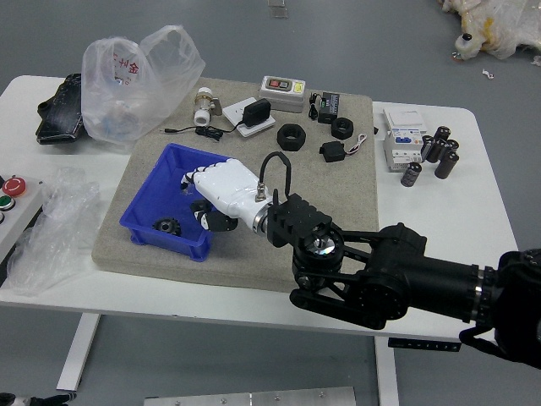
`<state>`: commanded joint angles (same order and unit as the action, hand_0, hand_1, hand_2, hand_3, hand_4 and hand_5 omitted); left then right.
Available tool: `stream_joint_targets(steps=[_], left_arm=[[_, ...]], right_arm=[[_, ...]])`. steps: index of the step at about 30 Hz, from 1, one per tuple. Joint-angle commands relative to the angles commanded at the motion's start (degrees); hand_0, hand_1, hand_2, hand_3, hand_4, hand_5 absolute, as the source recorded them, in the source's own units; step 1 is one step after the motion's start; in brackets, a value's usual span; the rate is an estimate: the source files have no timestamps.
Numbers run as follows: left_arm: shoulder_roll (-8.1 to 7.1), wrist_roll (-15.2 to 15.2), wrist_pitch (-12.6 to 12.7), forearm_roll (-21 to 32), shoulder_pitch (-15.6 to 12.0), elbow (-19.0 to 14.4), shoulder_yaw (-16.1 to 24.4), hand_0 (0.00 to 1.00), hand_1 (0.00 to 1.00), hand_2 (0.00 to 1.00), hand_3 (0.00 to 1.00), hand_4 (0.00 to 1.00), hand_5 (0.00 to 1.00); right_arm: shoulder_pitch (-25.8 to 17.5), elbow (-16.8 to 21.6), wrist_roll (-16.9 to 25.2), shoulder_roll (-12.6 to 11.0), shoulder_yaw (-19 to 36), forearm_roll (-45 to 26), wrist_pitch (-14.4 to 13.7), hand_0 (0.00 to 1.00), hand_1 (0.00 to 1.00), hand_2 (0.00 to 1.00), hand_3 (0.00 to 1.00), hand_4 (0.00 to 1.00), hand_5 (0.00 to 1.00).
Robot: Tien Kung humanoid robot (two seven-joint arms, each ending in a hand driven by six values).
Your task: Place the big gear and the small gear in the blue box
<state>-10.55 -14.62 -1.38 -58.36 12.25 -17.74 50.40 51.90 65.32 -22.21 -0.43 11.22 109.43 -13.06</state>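
The blue box [142,230] stands on the left part of the grey mat. Inside it, near the front wall, lies a dark toothed gear [167,227]; whether it is the big or the small one I cannot tell. My right hand [198,201], with a white back, reaches over the box's right wall and covers part of its inside. What may be under or in that hand is hidden. The resting left arm [35,399] shows only as a dark bit at the bottom left corner.
Black rings [291,137], a grey device [282,93] and a white fitting [204,106] are behind on the mat. Plastic bags [127,93] and a red-button panel [14,188] are left. A white box [404,150] and black cylinders [411,174] stand right.
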Motion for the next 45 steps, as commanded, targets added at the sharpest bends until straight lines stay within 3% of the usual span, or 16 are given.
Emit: stream_joint_targets(steps=[7,8,9,14,15,20,21,24,26,27,32,33,38,39,44,45], left_arm=[[0.31,-0.24,-0.31,-0.42,0.14,-0.03,0.57,0.647,0.610,0.600,0.633,0.738,0.465],[0.35,-0.18,-0.29,-0.37,0.18,-0.01,0.54,0.647,0.610,0.600,0.633,0.738,0.465],[0.38,-0.14,-0.28,-0.35,0.20,0.00,0.52,0.648,0.611,0.599,0.628,0.730,0.452],[0.65,-0.03,-0.15,-0.01,0.25,0.05,0.34,0.648,0.611,0.599,0.628,0.730,0.452],[0.69,0.00,-0.08,0.20,0.27,0.07,0.24,0.647,0.610,0.598,0.625,0.726,0.446],[0.53,-0.13,0.12,0.48,0.42,0.14,0.39,0.647,0.610,0.598,0.625,0.726,0.446],[0.49,-0.30,0.19,0.37,0.49,0.11,0.71,0.647,0.610,0.597,0.623,0.724,0.438],[0.40,-1.11,0.32,-0.74,0.74,0.00,2.36,0.647,0.610,0.597,0.623,0.724,0.438],[0.38,-1.44,0.30,-1.26,0.86,-0.04,3.01,0.647,0.610,0.597,0.623,0.724,0.438],[0.36,-1.44,0.35,-1.19,0.91,-0.04,3.03,0.647,0.610,0.592,0.623,0.717,0.410],[0.11,-0.56,0.77,0.59,1.10,0.19,1.52,0.647,0.610,0.592,0.623,0.717,0.410],[0.06,-0.41,0.87,0.85,1.14,0.23,1.31,0.647,0.610,0.590,0.632,0.717,0.405],[-0.25,0.06,1.20,1.58,1.24,0.41,0.69,0.647,0.610,0.590,0.632,0.717,0.405],[-0.27,0.07,1.20,1.56,1.24,0.42,0.68,0.647,0.610,0.588,0.633,0.712,0.385],[-0.36,0.39,1.36,2.18,1.20,0.53,0.17,0.647,0.610,0.588,0.633,0.712,0.385],[-0.35,0.41,1.39,2.26,1.18,0.54,0.12,0.648,0.610,0.588,0.634,0.713,0.385]], right_arm=[[-0.81,1.01,0.35,-0.47,1.17,-0.67,-0.91,0.564,0.953,0.998,0.998,0.830,0.421],[-1.24,1.63,0.81,-0.93,2.15,-1.47,-1.48,0.564,0.953,0.998,0.998,0.830,0.421],[-1.72,2.30,1.36,-1.48,3.17,-2.49,-2.08,0.490,0.842,0.975,0.998,0.830,0.435],[-6.32,6.99,7.33,-6.32,10.47,-11.26,-4.65,0.490,0.842,0.975,0.998,0.830,0.435],[-7.58,7.91,8.96,-7.55,12.23,-13.32,-4.75,0.440,0.657,0.705,0.754,0.817,0.443],[-13.76,11.81,17.22,-13.27,22.76,-22.21,-9.69,0.440,0.657,0.705,0.754,0.817,0.443],[-15.06,12.74,18.62,-14.34,24.79,-23.38,-10.83,0.481,0.610,0.639,0.631,0.805,0.477],[-19.08,14.52,22.72,-16.35,31.59,-26.81,-12.22,0.481,0.610,0.639,0.631,0.805,0.477],[-21.40,14.88,25.06,-17.16,35.00,-29.27,-11.51,0.481,0.610,0.639,0.631,0.805,0.477],[-22.96,14.99,26.70,-17.82,37.00,-31.18,-10.33,0.549,0.628,0.645,0.634,0.799,0.466],[-30.17,15.15,33.98,-20.22,45.28,-40.50,-4.34,0.549,0.628,0.645,0.634,0.799,0.466],[-31.25,15.10,34.98,-20.41,46.42,-41.80,-3.48,0.652,0.647,0.650,0.632,0.792,0.479],[-38.57,14.46,41.06,-20.30,54.02,-49.72,0.52,0.652,0.647,0.650,0.632,0.792,0.479],[-39.52,14.32,41.66,-20.15,55.02,-50.79,0.79,0.521,0.622,0.639,0.631,0.785,0.497],[-43.87,13.58,43.90,-19.15,60.74,-57.47,1.82,0.521,0.622,0.639,0.631,0.785,0.497],[-44.07,13.54,44.03,-19.05,61.20,-58.23,1.87,0.478,0.595,0.615,0.627,0.782,0.503]])
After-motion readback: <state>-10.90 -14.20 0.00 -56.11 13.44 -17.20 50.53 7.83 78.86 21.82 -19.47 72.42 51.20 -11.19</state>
